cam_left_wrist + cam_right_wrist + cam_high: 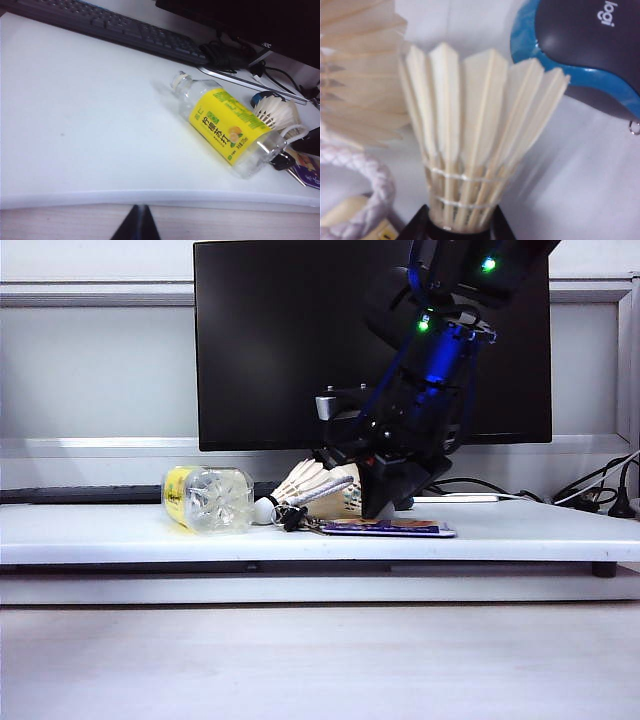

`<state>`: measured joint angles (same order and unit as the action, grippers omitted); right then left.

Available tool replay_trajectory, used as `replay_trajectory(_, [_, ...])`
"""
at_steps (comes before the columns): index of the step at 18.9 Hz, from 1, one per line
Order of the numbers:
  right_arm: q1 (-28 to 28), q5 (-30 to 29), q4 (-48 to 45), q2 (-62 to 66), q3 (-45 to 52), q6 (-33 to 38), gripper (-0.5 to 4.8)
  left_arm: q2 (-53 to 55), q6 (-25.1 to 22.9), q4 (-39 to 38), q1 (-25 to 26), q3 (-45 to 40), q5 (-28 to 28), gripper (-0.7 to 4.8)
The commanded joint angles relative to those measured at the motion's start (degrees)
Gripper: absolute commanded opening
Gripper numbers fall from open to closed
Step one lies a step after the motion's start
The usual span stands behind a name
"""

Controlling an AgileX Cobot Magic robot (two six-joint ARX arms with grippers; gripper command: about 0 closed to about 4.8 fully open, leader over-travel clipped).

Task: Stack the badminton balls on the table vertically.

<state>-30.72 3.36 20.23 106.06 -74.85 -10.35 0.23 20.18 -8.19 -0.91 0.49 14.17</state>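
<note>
- We count two badminton balls (470, 135), the second (355, 75) at its nine o'clock;
- one bottle (227, 125);
- one monitor (290, 340);
- one keyboard (110, 27);
- one mouse (585, 45);
- one braided cord (367, 180);
- one table (100, 530).

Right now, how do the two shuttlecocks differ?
The left shuttlecock lies free on its side on the table, with its cork toward the bottle. The right shuttlecock has its cork end between the jaws of the right gripper and sits beside the mouse. Both are white feather cones. The left gripper hangs off the table's front edge, away from both.
</note>
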Motion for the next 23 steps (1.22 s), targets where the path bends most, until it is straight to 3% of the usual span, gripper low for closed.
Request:
replay_trajectory(1, [0.2,2.1,0.5,0.0,-0.2,0.0,0.80,-0.2,-0.3,-1.0,-0.1,-0.1,0.7,-0.05])
replay_trajectory(5, [2.3,3.1,8.3,-0.6,-1.7,-0.2,0.80,-0.2,-0.3,-1.0,-0.1,-0.1,0.6,-0.05])
replay_trajectory(7, [4.2,3.1,18.3,-0.7,-6.2,-0.2,0.81,-0.2,-0.3,-1.0,-0.1,-0.1,0.7,-0.05])
replay_trajectory(10, [5.5,3.2,25.1,-1.9,-11.0,-0.2,0.81,-0.2,-0.3,-1.0,-0.1,-0.1,0.7,-0.05])
replay_trajectory(16, [7.2,4.5,47.8,-2.9,-25.3,-0.6,0.81,-0.2,-0.2,-1.0,-0.1,-0.1,1.8,-0.05])
replay_trajectory(23, [10.8,-1.0,59.1,-2.8,-26.6,-0.6,0.80,-0.2,0.2,-0.9,-0.1,-0.1,3.1,-0.05])
